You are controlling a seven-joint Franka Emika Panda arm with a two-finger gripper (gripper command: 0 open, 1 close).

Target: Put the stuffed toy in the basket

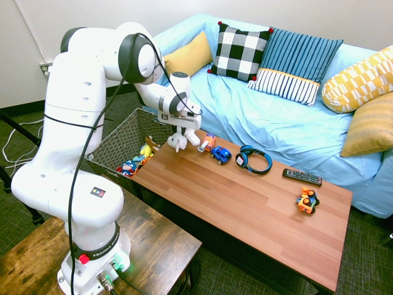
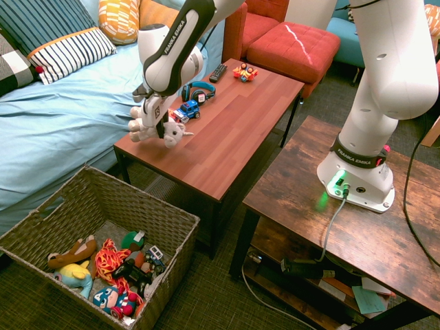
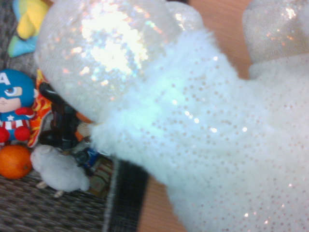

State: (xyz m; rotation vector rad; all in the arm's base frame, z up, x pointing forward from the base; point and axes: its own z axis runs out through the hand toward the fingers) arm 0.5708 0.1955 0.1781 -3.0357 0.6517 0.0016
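The arm's casing reads "FRANKA EMIKA". The gripper [image 2: 157, 124] has its jaws clamped on the stuffed toy [image 2: 148, 124], which hangs above the tabletop's [image 2: 227, 130] end nearest the basket [image 2: 172, 220].

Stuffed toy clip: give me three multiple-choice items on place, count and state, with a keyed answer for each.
1. Where is the stuffed toy?
A. In the basket
B. Off the coffee table, at its end nearest the basket
C. On the sofa

2. How many toy cars are on the coffee table?
A. One
B. Three
C. Five

3. The gripper is:
A. Open above the toy
B. Shut on the toy
C. Inside the basket

Answers:
1 B, it hangs over the table's end.
2 B, two by the headphones, one by the remote.
3 B, the fingers clamp the plush.
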